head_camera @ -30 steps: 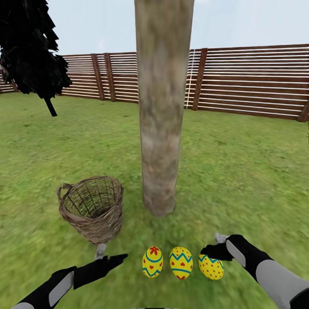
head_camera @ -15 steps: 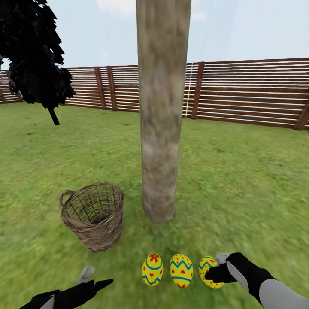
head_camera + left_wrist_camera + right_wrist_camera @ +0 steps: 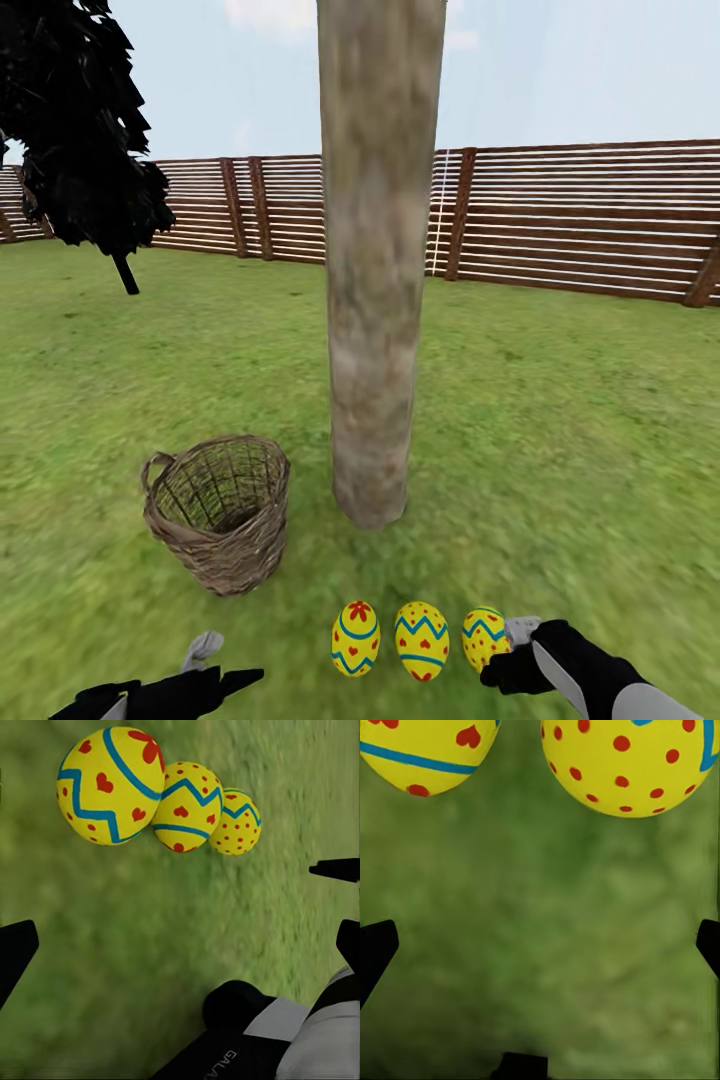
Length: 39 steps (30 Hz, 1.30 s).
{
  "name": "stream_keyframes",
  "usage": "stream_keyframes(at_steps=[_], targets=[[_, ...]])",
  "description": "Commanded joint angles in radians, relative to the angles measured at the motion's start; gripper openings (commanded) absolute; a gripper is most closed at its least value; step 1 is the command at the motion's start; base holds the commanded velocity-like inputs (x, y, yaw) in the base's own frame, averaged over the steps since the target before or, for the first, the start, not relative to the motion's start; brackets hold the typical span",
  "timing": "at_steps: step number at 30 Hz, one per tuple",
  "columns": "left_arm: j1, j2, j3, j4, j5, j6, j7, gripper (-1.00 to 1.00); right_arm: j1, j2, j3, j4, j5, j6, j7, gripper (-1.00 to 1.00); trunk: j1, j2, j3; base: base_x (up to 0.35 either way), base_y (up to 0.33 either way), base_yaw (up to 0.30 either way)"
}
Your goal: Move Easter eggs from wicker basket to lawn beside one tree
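- The lawn (image 3: 560, 440) is spreading wide and green, and a brown slat fence (image 3: 590, 215) is closing it at the back.
- The tree (image 3: 378, 260) is standing in the middle with its thick pale trunk; a black tree (image 3: 80, 130) is standing far behind on the left side.
- The basket (image 3: 220, 512) is sitting on the grass just beside the trunk, on its left, and it is looking empty inside.
- The three eggs (image 3: 421, 640) are lying in a row on the grass in front of the trunk, out of the basket, very close to each other.
- The right pincer (image 3: 512, 652) is resting just beside the dotted egg (image 3: 484, 636); its fingers are standing wide apart and holding nothing.
- The left pincer (image 3: 222, 662) is hanging low over the grass, left of the eggs, also opened and empty.
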Motion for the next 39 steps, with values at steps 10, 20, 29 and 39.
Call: stream_keyframes(at_steps=[10, 20, 29, 39], targets=[[0.0, 0.001, -0.006, -0.001, -0.005, 0.01, 0.001, 1.0, 0.019, -0.001, 0.049, 0.004, 0.0, -0.026, 0.002, 1.0, -0.039, 0.07, 0.031, 0.0, 0.0, 0.0], [0.0, -0.002, -0.006, -0.009, -0.007, 0.012, 0.149, 1.0, 0.02, 0.001, 0.049, 0.08, 0.0, -0.101, 0.0, 1.0, -0.077, 0.14, 0.062, 0.0, 0.0, 0.0], [0.0, -0.01, -0.006, -0.014, -0.007, 0.012, 0.322, 1.0, 0.021, 0.01, 0.051, 0.188, 0.001, -0.194, -0.004, 1.0, -0.111, 0.203, 0.09, 0.0, 0.0, 0.0], [0.0, -0.03, -0.006, -0.005, -0.007, 0.012, 0.582, 1.0, 0.021, 0.037, 0.049, 0.313, 0.003, -0.341, -0.011, 1.0, -0.15, 0.273, 0.121, 0.0, 0.0, 0.0]])
